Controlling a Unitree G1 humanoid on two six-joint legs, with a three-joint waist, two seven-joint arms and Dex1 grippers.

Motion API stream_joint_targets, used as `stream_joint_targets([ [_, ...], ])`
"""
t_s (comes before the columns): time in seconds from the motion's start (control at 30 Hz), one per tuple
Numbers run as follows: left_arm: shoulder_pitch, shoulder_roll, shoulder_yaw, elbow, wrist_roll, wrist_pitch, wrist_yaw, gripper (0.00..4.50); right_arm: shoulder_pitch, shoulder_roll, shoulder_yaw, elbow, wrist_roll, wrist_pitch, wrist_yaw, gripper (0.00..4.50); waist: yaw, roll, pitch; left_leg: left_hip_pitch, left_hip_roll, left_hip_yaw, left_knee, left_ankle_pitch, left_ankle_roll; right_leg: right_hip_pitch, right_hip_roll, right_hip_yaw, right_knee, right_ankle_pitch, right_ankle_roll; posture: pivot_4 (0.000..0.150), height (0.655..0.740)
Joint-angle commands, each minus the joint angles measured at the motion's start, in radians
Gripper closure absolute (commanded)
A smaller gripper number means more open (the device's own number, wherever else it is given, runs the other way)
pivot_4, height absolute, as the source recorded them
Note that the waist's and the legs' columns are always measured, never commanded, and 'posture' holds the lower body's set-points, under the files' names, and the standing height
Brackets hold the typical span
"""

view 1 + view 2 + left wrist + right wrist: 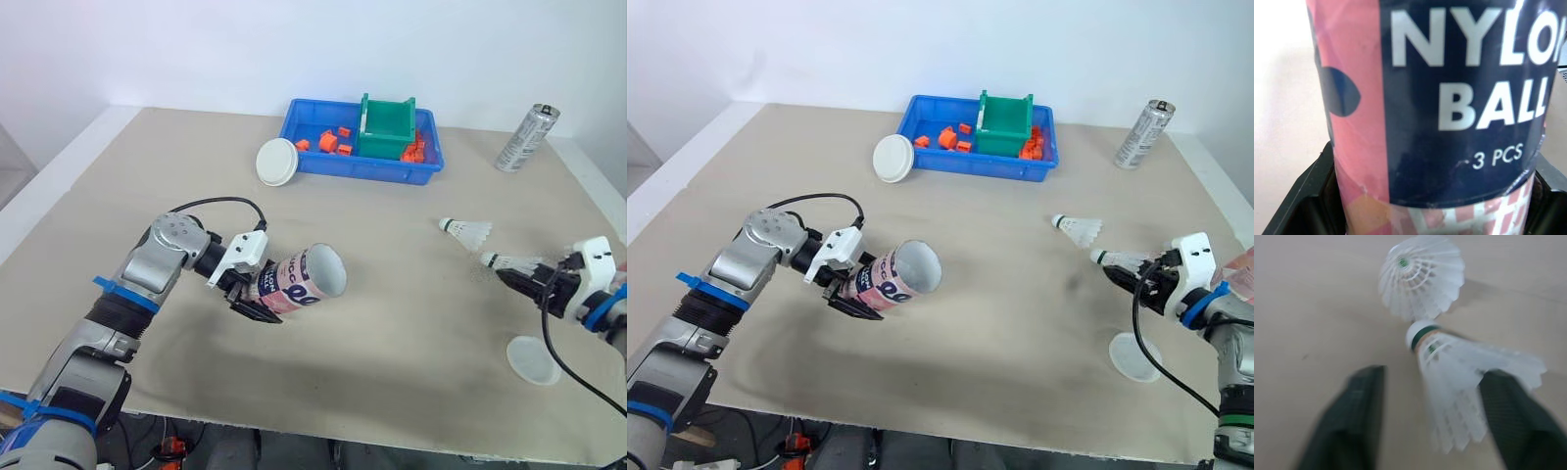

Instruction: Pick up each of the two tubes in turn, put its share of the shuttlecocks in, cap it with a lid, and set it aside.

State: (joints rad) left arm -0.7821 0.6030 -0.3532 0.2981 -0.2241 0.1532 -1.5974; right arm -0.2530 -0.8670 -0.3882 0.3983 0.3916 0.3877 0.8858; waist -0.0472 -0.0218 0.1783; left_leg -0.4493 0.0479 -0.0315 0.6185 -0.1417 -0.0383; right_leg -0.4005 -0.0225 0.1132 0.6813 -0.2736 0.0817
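The left jaws are clenched around the tube [304,279]. They hold it tipped on its side over the left half of the worktop [392,323], closer to the near edge. The tube is pink and dark blue with white letters. Its round mouth is open and has no lid on it. The right jaws are closing, near the right edge. One white shuttlecock [509,261] lies between them, close against one side, with its round tip pointing away from the arm. A second shuttlecock [467,230] lies just beyond it, a bit further from the right edge. One white lid [533,360] lies flat by the near right corner. Another lid [276,162] leans on a blue tray [323,164] at the far edge. The tray holds a green box [385,127] and small orange bits [328,142]. A silver can [526,138] stands near the far right corner.
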Motion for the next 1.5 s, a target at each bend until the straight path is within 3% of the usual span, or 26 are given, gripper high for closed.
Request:
stream_joint_targets([
  [0.03,-0.003,0.01,0.032,-0.035,-0.008,0.004,0.004,0.65,0.0,-0.006,-0.025,-0.026,0.014,-0.01,0.002,3.94,0.0,0.0,0.0,0.0,0.0,0.0,0.0,0.0,0.0,0.0,0.0,0.0,0.0,0.0,0.0,0.15,0.7275],
  [0.1,-0.002,0.01,0.033,-0.037,-0.008,0.006,0.004,0.65,0.021,-0.012,-0.042,-0.056,0.023,0.0,0.002,4.47,0.0,0.0,0.0,0.0,0.0,0.0,0.0,0.0,0.0,0.0,0.0,0.0,0.0,0.0,0.0,0.15,0.7275],
  [0.23,-0.002,0.009,0.033,-0.038,-0.008,0.005,0.004,0.65,0.088,-0.046,-0.065,-0.183,0.035,0.018,0.018,4.47,0.0,0.001,0.0,0.0,0.0,0.0,0.0,0.0,0.0,0.0,0.0,0.0,0.0,0.0,0.0,0.15,0.7275],
  [0.43,-0.005,0.005,0.032,-0.034,-0.006,0.002,0.003,0.65,0.117,-0.129,-0.099,-0.605,0.169,0.129,0.082,4.47,-0.005,0.005,0.0,0.0,0.0,0.0,0.0,0.0,0.0,0.0,0.0,0.0,0.0,0.001,0.001,0.15,0.7275],
  [0.63,-0.007,0.005,0.035,-0.033,-0.005,0.001,0.002,0.65,0.026,-0.174,0.072,-0.998,0.322,0.229,0.105,4.47,-0.002,0.003,0.0,0.001,0.002,-0.002,0.0,0.0,0.0,0.0,0.003,-0.001,0.001,-0.002,-0.006,0.15,0.7275],
  [1.0,-0.006,0.0,0.036,-0.032,-0.002,-0.002,0.003,0.65,-0.156,-0.123,0.311,-0.978,0.251,0.178,0.139,4.47,0.002,0.001,0.002,-0.005,0.0,0.0,0.001,0.0,0.0,-0.004,-0.001,-0.001,-0.001,-0.002,-0.004,0.15,0.7275],
  [1.33,-0.003,-0.002,0.035,-0.029,-0.001,-0.002,0.001,0.65,-0.224,-0.103,0.328,-0.959,0.241,0.164,0.167,4.47,0.002,0.001,0.002,-0.006,0.001,-0.001,0.001,0.0,0.0,-0.005,0.0,-0.002,0.0,0.0,-0.001,0.15,0.7275],
  [1.5,-0.003,-0.001,0.034,-0.03,-0.001,0.0,-0.003,0.65,-0.236,-0.124,0.239,-0.901,0.269,0.158,0.175,4.47,0.002,0.001,0.002,-0.006,0.001,-0.001,0.001,0.0,0.0,-0.005,-0.001,-0.002,0.0,0.0,-0.002,0.15,0.7275],
])
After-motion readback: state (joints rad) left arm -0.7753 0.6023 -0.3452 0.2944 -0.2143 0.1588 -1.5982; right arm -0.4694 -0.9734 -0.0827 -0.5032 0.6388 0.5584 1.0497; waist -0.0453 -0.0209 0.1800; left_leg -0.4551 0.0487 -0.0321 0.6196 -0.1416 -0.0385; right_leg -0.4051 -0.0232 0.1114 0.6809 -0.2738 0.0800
